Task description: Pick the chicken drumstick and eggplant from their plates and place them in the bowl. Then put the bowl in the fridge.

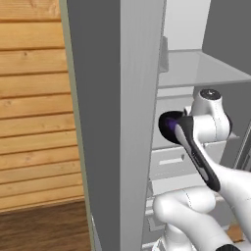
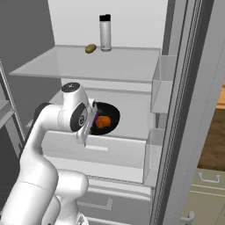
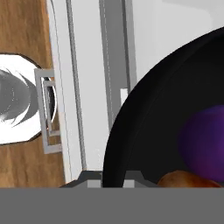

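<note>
Sitting inside the open fridge [image 2: 132, 66], the black bowl [image 2: 110, 115] holds the chicken drumstick [image 2: 103, 121] and the purple eggplant [image 3: 205, 138] side by side. The gripper [image 3: 113, 180] is clamped on the bowl's rim, jaws closed tight on it. On the glass shelf [image 2: 101, 63] above stand a steel bottle [image 2: 105, 33] and a small brownish potato-like lump [image 2: 90, 48].

1. Our arm [image 2: 39, 176] was glossy white, built of fat rounded segments that bulged at each joint.
2. We carried a black strip [image 1: 198, 159] along one forearm link, running lengthwise against the white shell.
3. A round dark cap with small pale marks [image 2: 70, 87] closed one joint, and a grey disc with a dark ring [image 2: 81, 118] sat on the wrist housing.
</note>
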Tool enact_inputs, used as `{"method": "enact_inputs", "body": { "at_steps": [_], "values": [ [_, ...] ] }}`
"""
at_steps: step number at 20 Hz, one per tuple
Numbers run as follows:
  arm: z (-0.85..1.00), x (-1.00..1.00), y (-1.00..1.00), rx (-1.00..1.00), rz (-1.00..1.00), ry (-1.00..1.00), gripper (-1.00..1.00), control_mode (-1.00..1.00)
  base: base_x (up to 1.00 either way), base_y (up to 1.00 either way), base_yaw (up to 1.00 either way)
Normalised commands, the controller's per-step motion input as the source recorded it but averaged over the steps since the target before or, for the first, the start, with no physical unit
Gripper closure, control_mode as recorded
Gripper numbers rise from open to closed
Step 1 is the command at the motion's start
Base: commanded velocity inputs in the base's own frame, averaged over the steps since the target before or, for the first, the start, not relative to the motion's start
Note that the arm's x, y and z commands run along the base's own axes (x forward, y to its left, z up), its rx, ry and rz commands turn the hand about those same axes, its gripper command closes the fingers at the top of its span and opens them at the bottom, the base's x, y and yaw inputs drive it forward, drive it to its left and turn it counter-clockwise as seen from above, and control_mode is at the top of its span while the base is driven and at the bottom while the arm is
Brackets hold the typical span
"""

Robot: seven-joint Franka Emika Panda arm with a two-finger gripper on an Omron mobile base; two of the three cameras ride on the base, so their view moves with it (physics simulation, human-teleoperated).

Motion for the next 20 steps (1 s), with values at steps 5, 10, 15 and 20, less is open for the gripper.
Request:
{"method": "enact_inputs", "body": {
  "at_steps": [5, 10, 15, 20],
  "values": [
    [-0.3, 0.76, -0.2, 0.02, 0.08, 0.0, 1.0, -1.0, 0.0, 0.0, 0.0],
    [-0.09, 0.57, 0.0, 0.0, 0.03, -0.04, 1.0, -1.0, 0.0, 0.0, 0.0],
    [0.0, 0.25, 0.0, 0.0, 0.01, -0.03, 1.0, -1.0, 0.0, 0.0, 0.0],
    [0.0, 0.13, 0.0, 0.0, 0.0, -0.03, -1.0, -1.0, 0.0, 0.0, 0.0]
  ]
}}
